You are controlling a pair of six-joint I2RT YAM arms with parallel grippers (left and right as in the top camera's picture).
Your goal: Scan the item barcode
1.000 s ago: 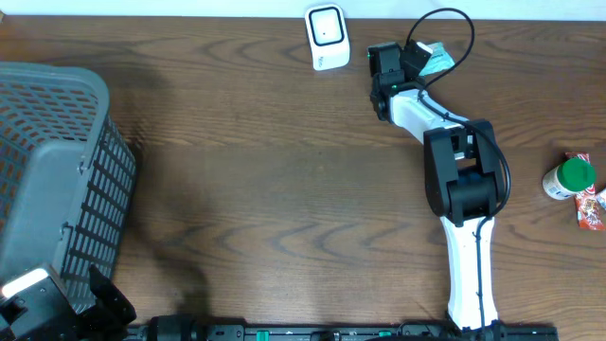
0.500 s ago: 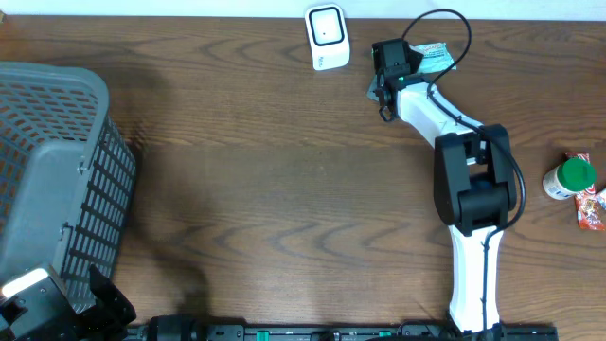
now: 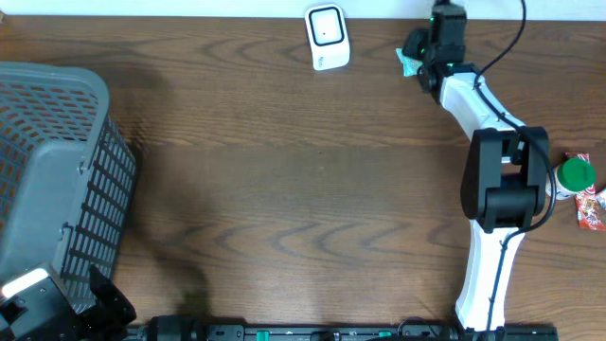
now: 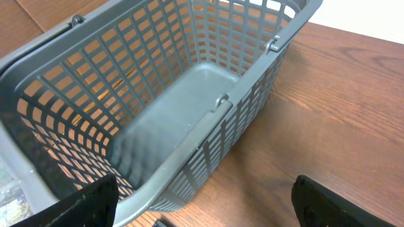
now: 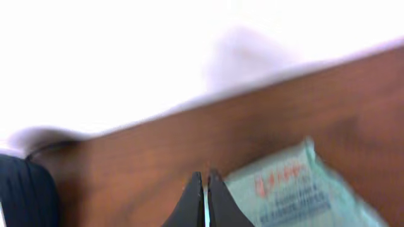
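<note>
The overhead camera looks straight down from well above, taking in the bench point(image 3: 284, 189) across its full width, from the basket point(image 3: 47, 170) at the left to the right arm point(image 3: 492, 180). The left wrist camera sits high at the near left corner, facing obliquely down into the same basket point(image 4: 189, 94) at close range, with the left claw point(image 4: 205, 208) framing the bottom edge. The right wrist camera is very near the bench's far edge, tilted and blurred, with the right claw point(image 5: 205, 192) at bottom centre. With the overhead view it shares only the teal packet point(image 5: 297, 183) point(image 3: 408, 62), the wood around it and the white area beyond the bench's far edge
</note>
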